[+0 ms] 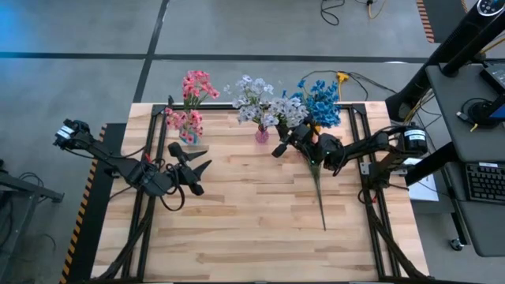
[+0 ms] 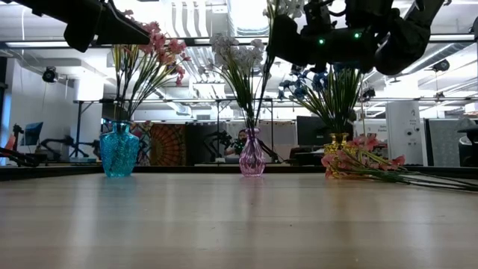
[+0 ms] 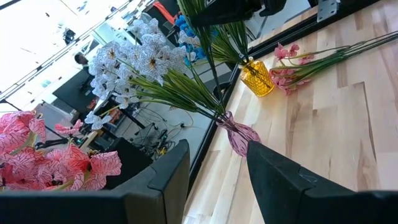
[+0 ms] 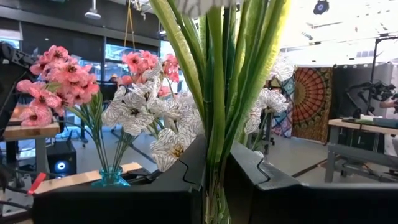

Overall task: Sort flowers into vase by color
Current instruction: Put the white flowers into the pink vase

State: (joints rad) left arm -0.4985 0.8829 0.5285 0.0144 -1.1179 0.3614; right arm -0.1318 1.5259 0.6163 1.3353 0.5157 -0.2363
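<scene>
The left gripper (image 1: 207, 155) hangs over the left half of the surface (image 1: 237, 229), nearer than the vases, its jaws spread with nothing between them. Well to its right, one pink spray (image 2: 358, 161) lies flat on the wood. Its long green stem (image 1: 319, 197) runs toward the near edge, and its blossoms rest close to the yellow vase.

Three vases stand in a row along the far edge.
- **Teal vase:** the teal vase (image 2: 119, 153) on the left holds pink flowers (image 2: 160, 45).
- **Purple vase:** the small purple vase (image 2: 252, 155) in the middle holds white flowers (image 1: 256, 99) on fanned green stalks.
- **Yellow vase:** the yellow vase (image 3: 257, 78) on the right holds blue flowers (image 1: 319, 102).

The right gripper (image 4: 214, 155) hovers up among the white blossoms, just above the purple vase. Its jaws are pressed together on a bunch of upright green stems. Pale blossoms show above the grip, but I cannot tell whether the lower ends of those stems sit in the vase.

The surface is pale wooden planking set in a dark frame, and its near half is bare but for the pink spray's stem.

Beyond it the floor is grey with dark lines. A desk with a keyboard (image 1: 481, 181) stands to the right, and a patterned hanging (image 4: 311, 93) shows on the far wall under bright ceiling lights.
</scene>
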